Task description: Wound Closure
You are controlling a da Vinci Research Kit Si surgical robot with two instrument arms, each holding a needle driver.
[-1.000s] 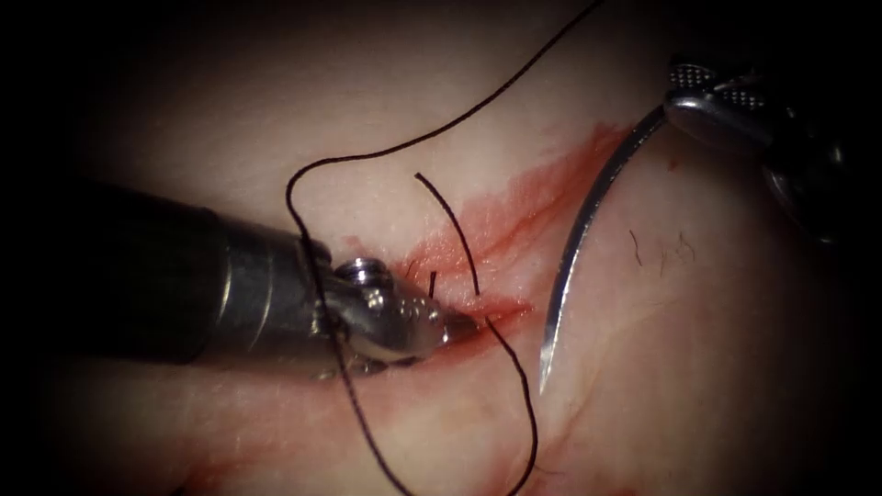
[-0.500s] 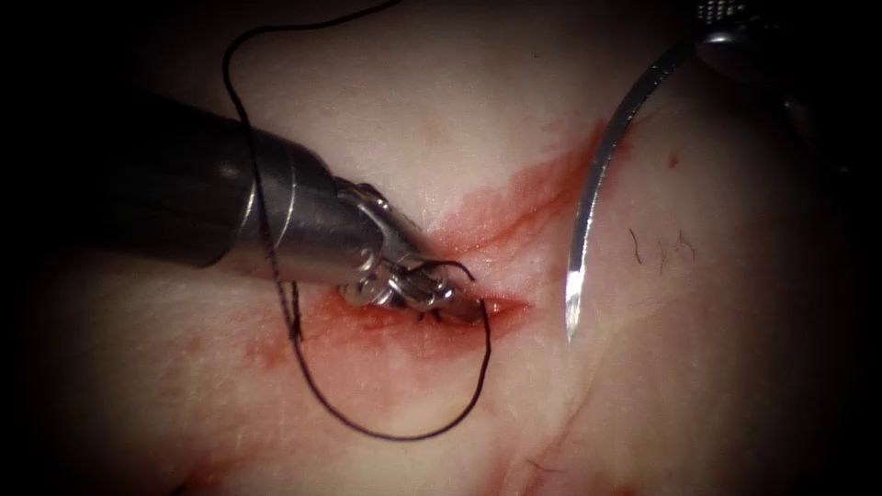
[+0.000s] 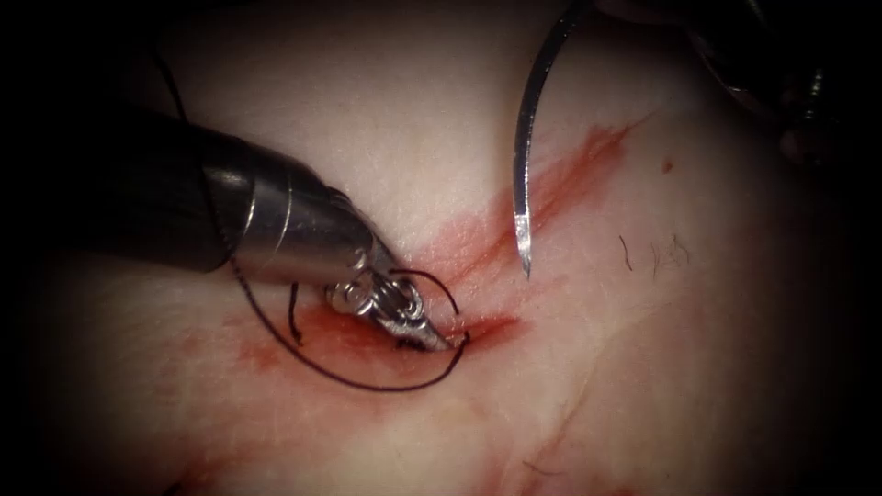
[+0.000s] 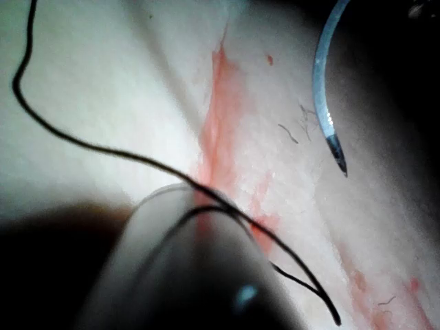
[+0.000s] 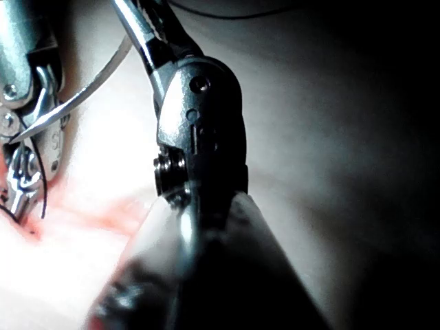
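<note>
- the pale, glistening slab of pork-belly tissue (image 3: 698, 367) carries a short cut (image 3: 478, 326) marked by a smear of red fluid (image 3: 542, 188) that runs up and to the right from it.
- the left arm's tool, a dark shaft ending in a small steel wristed needle driver (image 3: 418, 329), lies with its tip down at the cut's left end; its jaws look closed on the thin dark thread (image 3: 367, 381), though the grip itself is hard to make out.
- that thread curls in a loop around the left tool's tip, on the left side of the cut, and also crosses its shaft in the left wrist view (image 4: 103, 148).
- the right arm's tool (image 5: 148, 31) holds the curved, silvery steel needle (image 3: 525, 138) near its thread end, its jaws clamped on it.
- the needle is out of the tissue, hanging above and to the right of the left tool; its long axis runs nearly upright, tip (image 3: 526, 262) pointing down, just right of the cut, and well apart from the left tool's tip.
</note>
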